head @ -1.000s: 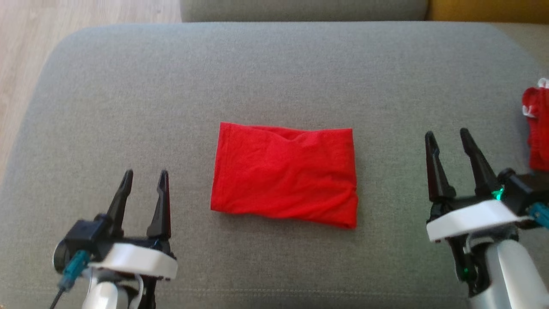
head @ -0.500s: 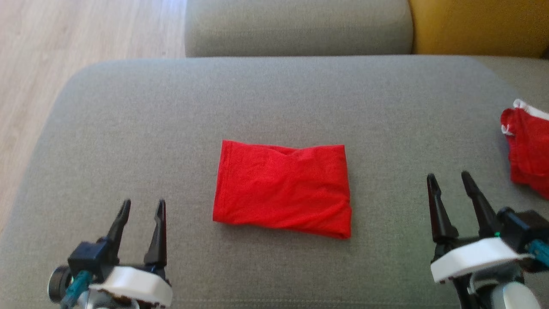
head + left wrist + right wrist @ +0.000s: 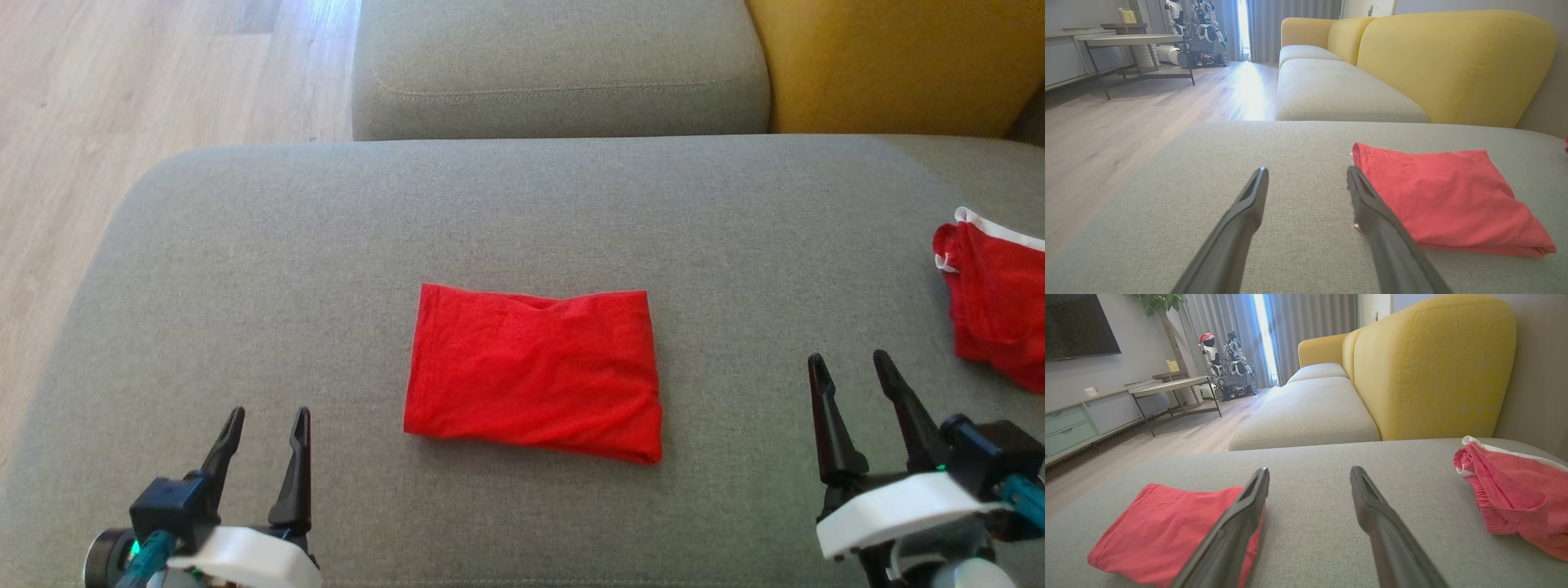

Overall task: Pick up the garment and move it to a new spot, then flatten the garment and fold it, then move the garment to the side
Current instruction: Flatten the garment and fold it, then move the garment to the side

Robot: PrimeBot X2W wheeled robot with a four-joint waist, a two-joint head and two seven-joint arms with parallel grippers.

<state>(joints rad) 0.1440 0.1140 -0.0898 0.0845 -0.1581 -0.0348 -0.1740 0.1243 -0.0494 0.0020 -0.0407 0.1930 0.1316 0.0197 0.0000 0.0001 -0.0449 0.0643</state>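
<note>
The garment (image 3: 532, 371) lay folded into a rectangle at the middle of the grey cushion (image 3: 310, 237), flat and touched by neither gripper. The left gripper (image 3: 269, 413) stood well to its left, jaws spread and empty; the right gripper (image 3: 847, 358) stood apart on its other side, jaws likewise spread, grasping nothing. 1 more red cloth (image 3: 992, 302), white-trimmed and bunched, sat at the cushion's right edge.

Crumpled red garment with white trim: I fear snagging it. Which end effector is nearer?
Right. The right end effector is close beside the white-trimmed red garment; the left end effector lies beyond the folded red cloth.
</note>
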